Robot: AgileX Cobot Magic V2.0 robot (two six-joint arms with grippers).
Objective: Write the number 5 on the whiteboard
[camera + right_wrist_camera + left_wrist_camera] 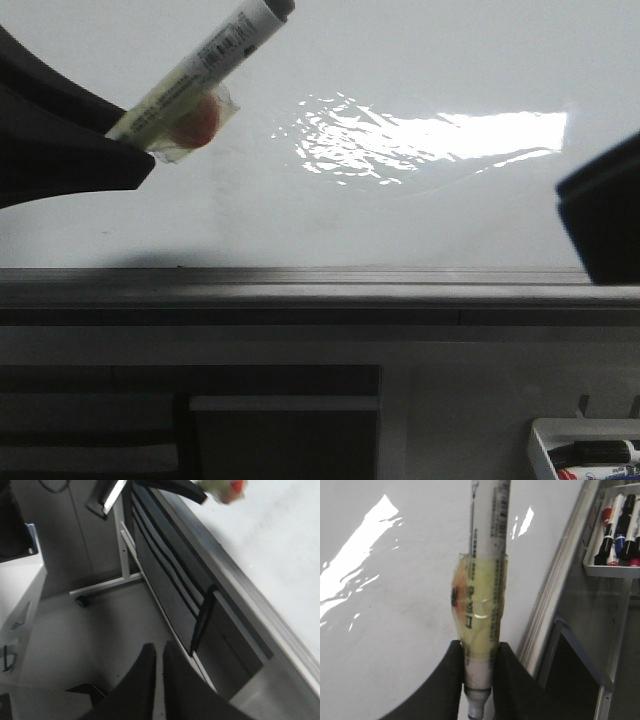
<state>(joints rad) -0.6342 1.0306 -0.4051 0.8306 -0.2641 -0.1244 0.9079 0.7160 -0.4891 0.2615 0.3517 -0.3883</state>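
While left gripper (pixel 479 680) pinches marker (pixel 205 62) near its tip, long axis tilts up and away from fingers — tip in view between them. Whiteboard (pixel 400 220) bare beneath; no 5 visible. Right gripper (pixel 158 680) — fingers nearly together, empty, off board.

A small white tray (pixel 545 440) of markers (pixel 616 527) — red, blue and black caps (labels unreadable) — hangs low beside a dark panel (pixel 285 445).
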